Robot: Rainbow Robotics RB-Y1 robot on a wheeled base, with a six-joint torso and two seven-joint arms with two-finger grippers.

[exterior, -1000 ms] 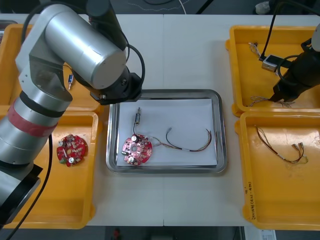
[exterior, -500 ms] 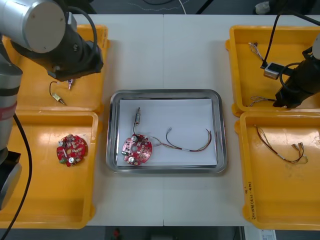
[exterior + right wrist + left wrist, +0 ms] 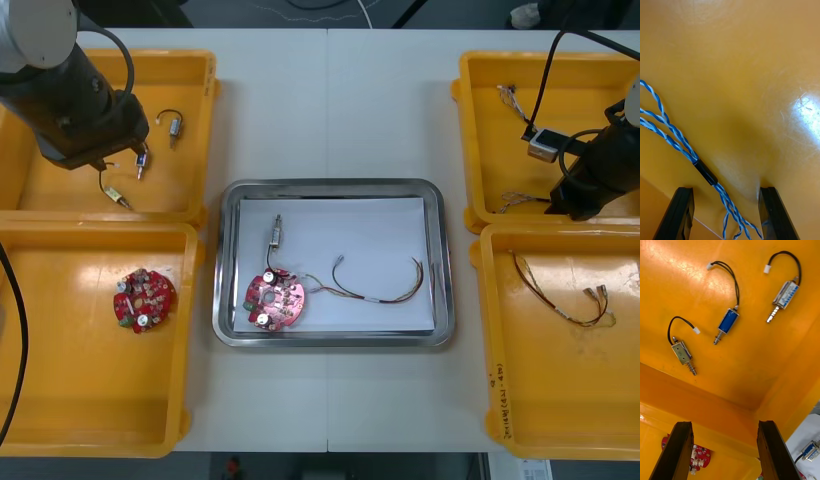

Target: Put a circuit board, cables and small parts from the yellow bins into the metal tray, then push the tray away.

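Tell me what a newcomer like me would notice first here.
The shiny metal tray at the middle of the table holds a round red circuit board, a red and yellow cable and a small metal part. The left tool hangs open over three small metal parts in the far left yellow bin; the right tool stands open astride a twisted blue and white cable in the far right bin.
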